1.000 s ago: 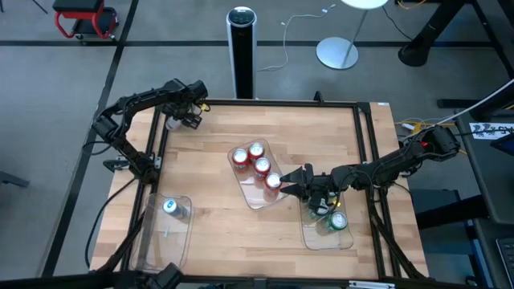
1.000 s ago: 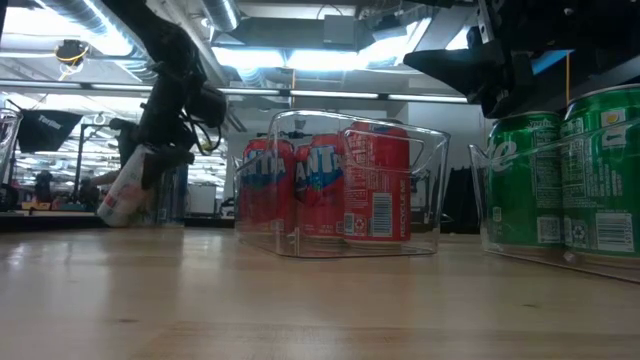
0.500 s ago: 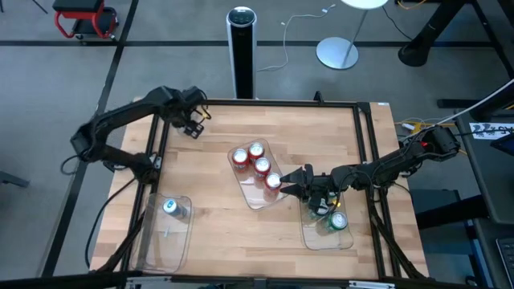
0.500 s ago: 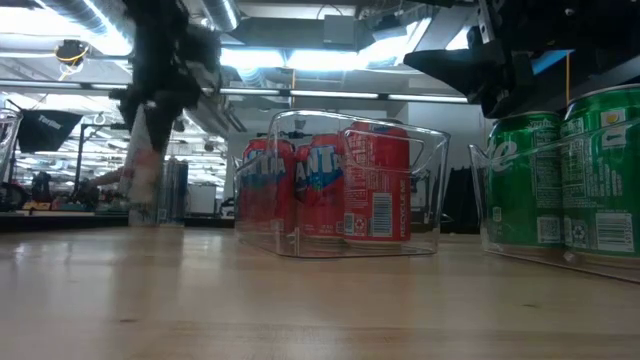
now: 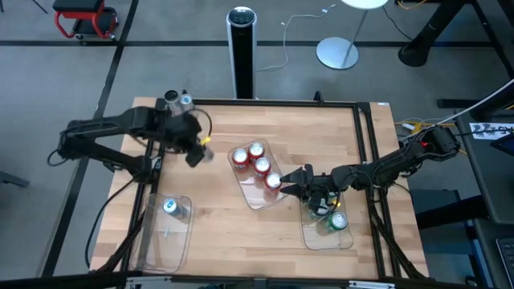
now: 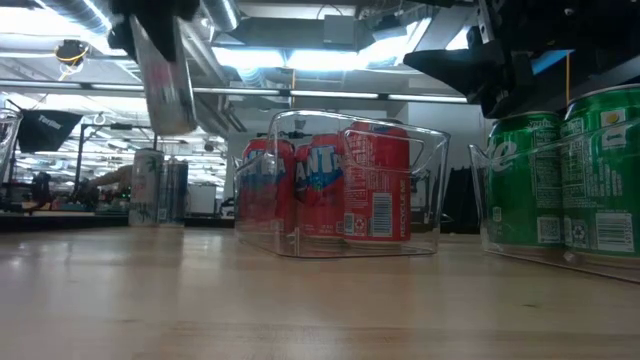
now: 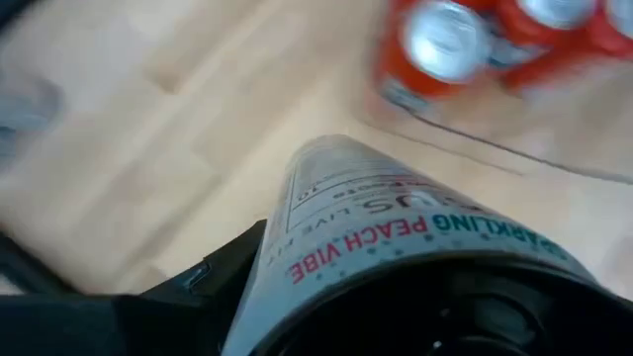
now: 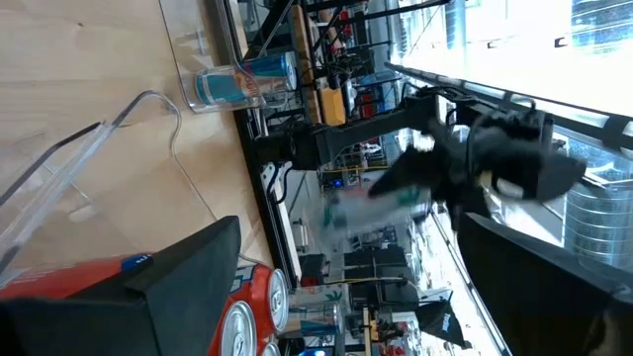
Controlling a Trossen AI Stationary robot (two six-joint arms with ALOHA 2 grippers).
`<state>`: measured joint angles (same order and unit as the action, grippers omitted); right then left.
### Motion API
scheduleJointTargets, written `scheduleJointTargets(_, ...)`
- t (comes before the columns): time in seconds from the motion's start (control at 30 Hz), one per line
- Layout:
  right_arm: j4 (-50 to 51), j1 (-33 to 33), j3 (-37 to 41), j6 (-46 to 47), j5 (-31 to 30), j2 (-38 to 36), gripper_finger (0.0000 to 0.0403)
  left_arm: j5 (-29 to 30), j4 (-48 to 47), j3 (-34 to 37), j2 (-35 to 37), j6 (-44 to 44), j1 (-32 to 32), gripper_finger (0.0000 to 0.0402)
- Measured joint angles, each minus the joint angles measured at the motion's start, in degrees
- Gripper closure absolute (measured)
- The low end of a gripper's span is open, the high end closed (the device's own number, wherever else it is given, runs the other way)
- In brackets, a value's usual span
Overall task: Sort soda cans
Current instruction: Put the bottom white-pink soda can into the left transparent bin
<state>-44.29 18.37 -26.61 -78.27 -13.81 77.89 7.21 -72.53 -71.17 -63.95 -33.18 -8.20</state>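
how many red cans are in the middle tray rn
4 red-and-white aluminium soda cans, upright in the clear plastic tray mid-table: two side by side at its far end, one next along, one nearest the right gripper. None looks hidden.

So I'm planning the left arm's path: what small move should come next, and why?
Probably carry the silver can held in the left gripper toward the near-left tray, since one silver can already stands there. The right gripper waits beside the red cans.
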Motion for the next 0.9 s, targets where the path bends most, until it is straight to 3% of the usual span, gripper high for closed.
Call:
scheduleJointTargets(0.47, 0.0, 0.0, 0.0, 0.0, 0.0, 0.0, 0.0027, -2.7, 2.4, -3.6, 0.1, -28.7, 30.5, 0.0149)
scheduleJointTargets(0.9, 0.0, 0.0, 0.0, 0.3, 0.0, 0.0, 0.0027, -1.5, 1.1, -3.4, -4.0, -56.9, 49.9, 0.0150)
